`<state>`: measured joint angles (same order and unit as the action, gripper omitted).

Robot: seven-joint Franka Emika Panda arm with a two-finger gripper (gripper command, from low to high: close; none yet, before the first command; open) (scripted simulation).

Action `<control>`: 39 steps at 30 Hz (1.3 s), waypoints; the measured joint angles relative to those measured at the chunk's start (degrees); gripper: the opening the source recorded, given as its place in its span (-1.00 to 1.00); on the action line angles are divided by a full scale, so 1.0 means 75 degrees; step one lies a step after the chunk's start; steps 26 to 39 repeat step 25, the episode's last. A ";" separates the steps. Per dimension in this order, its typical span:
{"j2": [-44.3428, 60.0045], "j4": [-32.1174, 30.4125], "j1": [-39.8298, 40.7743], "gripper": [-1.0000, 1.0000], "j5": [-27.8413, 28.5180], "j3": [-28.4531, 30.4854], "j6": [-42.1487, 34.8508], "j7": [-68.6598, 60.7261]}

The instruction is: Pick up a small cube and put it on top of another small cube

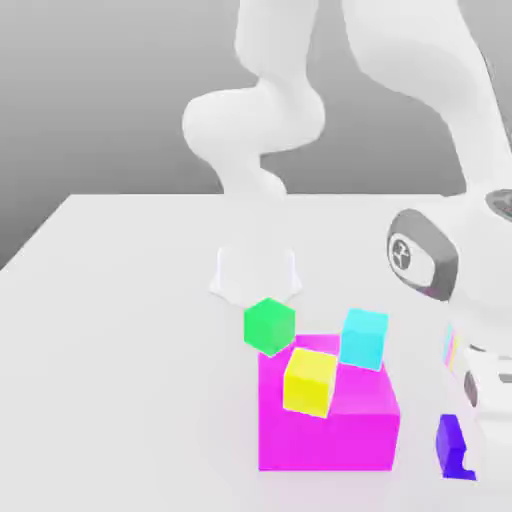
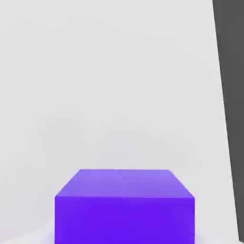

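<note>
One gripper (image 1: pixel 468 462) is pinching the purple cube (image 1: pixel 452 448) on the exterior view's right of the magenta block (image 1: pixel 328 440), fingers closed on its sides.

Arm (image 1: pixel 258 115): glossy white, smooth rounded tubular links, fat curved elbow section, no sharp edges on the shell. Base (image 1: pixel 256 275) also white, flared at the foot. Wrist housing (image 1: pixel 485 255) is white with a dark grey oval-ish cap — pale disc set in it, small dark marking on the disc. Another dark grey patch on top. Hand body (image 1: pixel 495 385) white, small dark oval on its side — thin coloured strip just above.
</note>
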<state>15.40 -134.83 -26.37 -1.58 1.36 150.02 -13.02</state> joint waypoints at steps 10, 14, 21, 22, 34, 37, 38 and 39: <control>-0.2596 -0.1181 0.0854 -1.00 0.0094 0.0556 -0.1439 -0.0083; -0.3629 -0.1675 0.1183 -1.00 0.0379 0.0712 -0.1949 0.0044; -0.3124 -0.2257 0.1335 1.00 0.0413 0.0831 -0.0847 0.0020; -0.3124 -0.2256 0.1336 1.00 0.0413 0.0831 -0.0847 0.0020; -0.3124 -0.2256 0.1336 1.00 0.0413 0.0831 -0.0847 0.0020; -0.3124 -0.2256 0.1336 1.00 0.0413 0.0831 -0.0847 0.0020; -0.3124 -0.2256 0.1336 1.00 0.0413 0.0831 -0.0847 0.0020; -0.3124 -0.2256 0.1336 1.00 0.0413 0.0831 -0.0847 0.0020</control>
